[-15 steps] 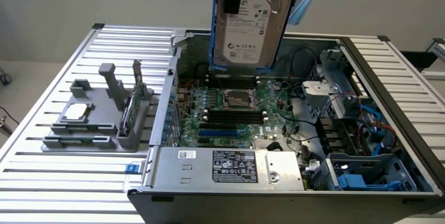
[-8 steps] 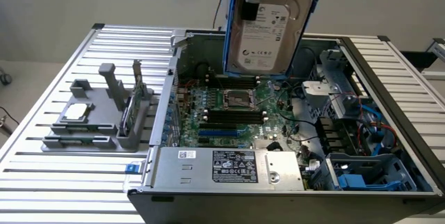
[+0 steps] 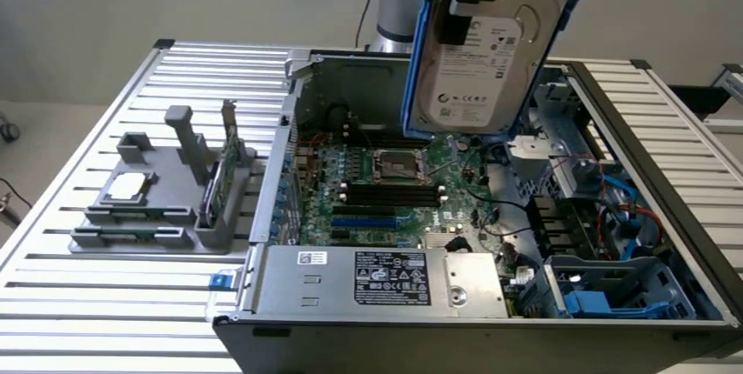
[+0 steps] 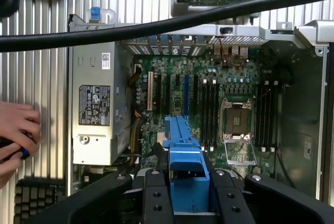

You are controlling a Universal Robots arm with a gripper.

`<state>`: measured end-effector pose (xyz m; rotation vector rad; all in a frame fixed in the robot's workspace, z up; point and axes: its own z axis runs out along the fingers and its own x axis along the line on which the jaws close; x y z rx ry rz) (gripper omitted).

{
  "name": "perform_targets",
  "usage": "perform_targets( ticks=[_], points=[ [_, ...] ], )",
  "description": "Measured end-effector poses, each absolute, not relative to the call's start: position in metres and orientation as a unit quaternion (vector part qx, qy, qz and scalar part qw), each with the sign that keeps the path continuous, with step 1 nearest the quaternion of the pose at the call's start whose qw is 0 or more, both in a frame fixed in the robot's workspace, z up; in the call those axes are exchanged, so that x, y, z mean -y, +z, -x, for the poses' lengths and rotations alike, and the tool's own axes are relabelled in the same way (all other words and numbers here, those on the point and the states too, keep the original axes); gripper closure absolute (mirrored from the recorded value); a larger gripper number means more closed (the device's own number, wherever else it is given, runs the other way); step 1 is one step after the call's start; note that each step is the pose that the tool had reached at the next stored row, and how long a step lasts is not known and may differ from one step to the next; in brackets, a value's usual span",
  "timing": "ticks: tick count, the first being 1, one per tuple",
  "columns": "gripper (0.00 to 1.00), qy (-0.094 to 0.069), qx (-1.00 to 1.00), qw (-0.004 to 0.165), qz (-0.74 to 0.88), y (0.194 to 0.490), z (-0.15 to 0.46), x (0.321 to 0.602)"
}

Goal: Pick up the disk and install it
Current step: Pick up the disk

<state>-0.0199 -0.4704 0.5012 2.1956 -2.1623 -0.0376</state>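
Ribbed metal table [image 3: 117, 304], flat blue-framed disk [image 3: 482, 61] aloft

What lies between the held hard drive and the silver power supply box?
The green motherboard with its square metal processor socket spreads between the blue-framed silver hard drive and the silver power supply box, in the exterior view.

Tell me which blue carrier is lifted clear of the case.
The blue carrier framing the disk, gripped by the hand above the motherboard; the other carrier sits low inside the computer case at the exterior view's lower right.
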Motion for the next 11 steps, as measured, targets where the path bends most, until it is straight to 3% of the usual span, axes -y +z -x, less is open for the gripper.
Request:
perform_targets(
  ticks=[11],
  points=[
    [0.67, -0.014, 0.701, 0.024, -0.712, 0.504, -0.006, 0.494]
  ],
)
